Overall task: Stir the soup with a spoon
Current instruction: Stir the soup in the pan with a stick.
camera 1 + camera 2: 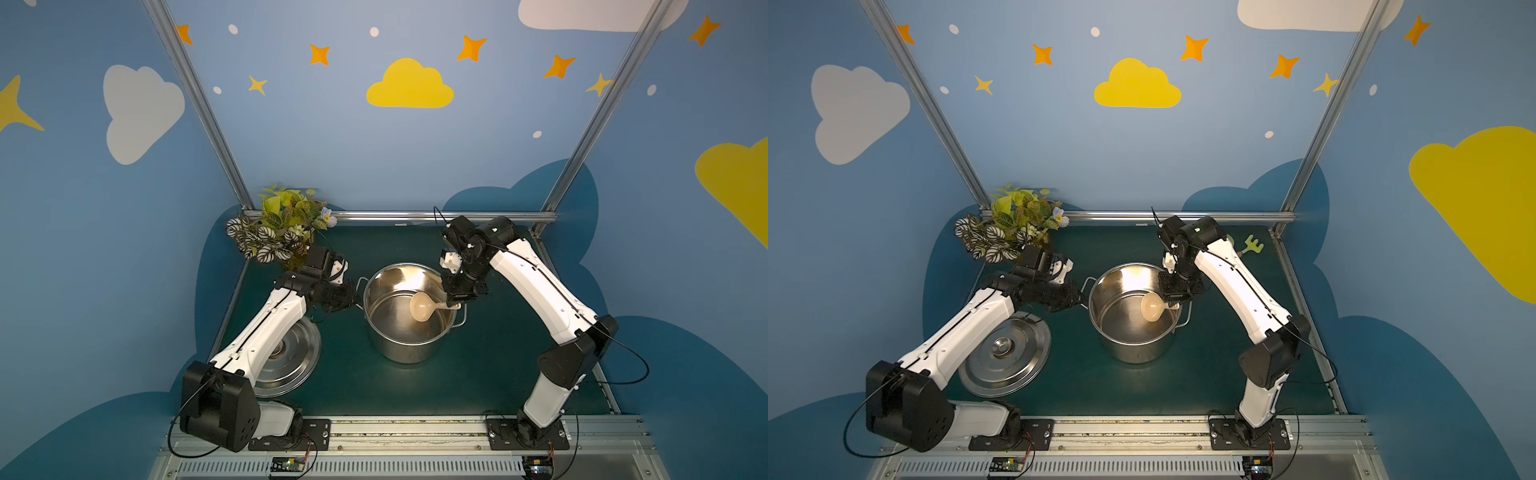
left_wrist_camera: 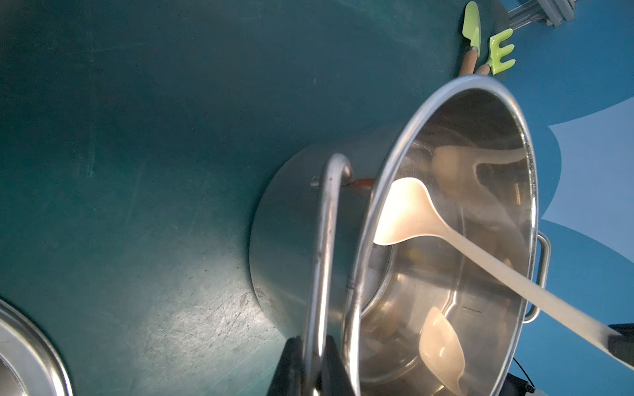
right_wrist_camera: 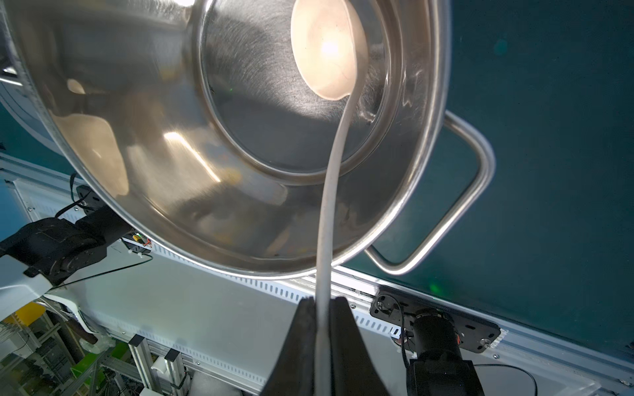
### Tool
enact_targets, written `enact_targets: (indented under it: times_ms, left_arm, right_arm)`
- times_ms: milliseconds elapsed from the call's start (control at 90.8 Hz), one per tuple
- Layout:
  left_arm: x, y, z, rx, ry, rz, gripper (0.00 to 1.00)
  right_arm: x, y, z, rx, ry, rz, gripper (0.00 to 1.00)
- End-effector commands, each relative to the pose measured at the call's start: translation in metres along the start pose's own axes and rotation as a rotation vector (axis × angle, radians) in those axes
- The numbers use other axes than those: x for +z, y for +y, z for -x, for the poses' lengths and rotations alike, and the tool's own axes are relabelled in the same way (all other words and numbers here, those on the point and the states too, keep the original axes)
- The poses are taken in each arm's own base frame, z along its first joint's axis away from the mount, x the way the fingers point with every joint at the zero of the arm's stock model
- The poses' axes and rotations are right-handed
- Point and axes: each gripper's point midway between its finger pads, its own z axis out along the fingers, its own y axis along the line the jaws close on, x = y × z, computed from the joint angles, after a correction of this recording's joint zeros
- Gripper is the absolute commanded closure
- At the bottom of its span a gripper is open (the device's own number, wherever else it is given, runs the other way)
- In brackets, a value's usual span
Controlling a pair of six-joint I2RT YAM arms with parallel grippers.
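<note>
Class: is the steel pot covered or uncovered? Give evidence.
Uncovered: the spoon reaches inside the pot, and the lid lies on the mat apart from it.

Half hidden beneath left arm [image 1: 266,328]: round steel lid [image 1: 303,353]. Partly behind right arm [image 1: 1237,282]: small green toy rake [image 1: 1254,245]. Blurred along the handle's far end: beige plastic ladle [image 2: 404,216].

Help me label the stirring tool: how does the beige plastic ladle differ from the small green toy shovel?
The beige plastic ladle has a round deep bowl and long slim handle; the green toy shovel has a narrow blade and brown handle. The ladle is gripped by the right gripper, bowl inside the steel pot; the shovel lies on the green table. Both have handles.
</note>
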Motion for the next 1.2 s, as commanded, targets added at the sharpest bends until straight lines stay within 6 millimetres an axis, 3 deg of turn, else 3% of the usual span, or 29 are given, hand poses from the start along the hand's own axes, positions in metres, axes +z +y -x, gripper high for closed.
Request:
enact_targets:
  times_ms: [0,176,363,529,661,914,1189]
  left_arm:
    - [-0.001,0.000,0.002,0.058,0.002,0.011,0.97]
    - [-0.003,-0.001,0.001,0.059,0.000,0.007,0.97]
    - [-0.003,0.001,-0.001,0.060,0.003,0.010,0.97]
    - [-0.001,0.002,-0.002,0.058,0.008,0.013,0.98]
    - [-0.001,0.002,-0.001,0.058,0.006,0.012,0.97]
    - [-0.002,0.002,-0.001,0.059,0.004,0.014,0.97]
    - [-0.004,0.002,0.000,0.062,0.000,0.015,0.97]
  right_arm:
    - [-0.002,-0.016,-0.027,0.025,0.168,-0.076,1.00]
    - [0.005,0.000,-0.003,0.009,0.155,-0.043,1.00]
    - [0.010,0.036,0.011,-0.059,0.137,0.026,1.00]
    - [0.013,0.062,0.005,-0.118,0.145,0.061,1.00]
    - [0.012,0.073,-0.012,-0.147,0.154,0.049,1.00]
    - [0.003,0.063,-0.049,-0.160,0.162,-0.026,1.00]
    - [-0.008,0.011,-0.072,-0.076,0.145,-0.138,1.00]
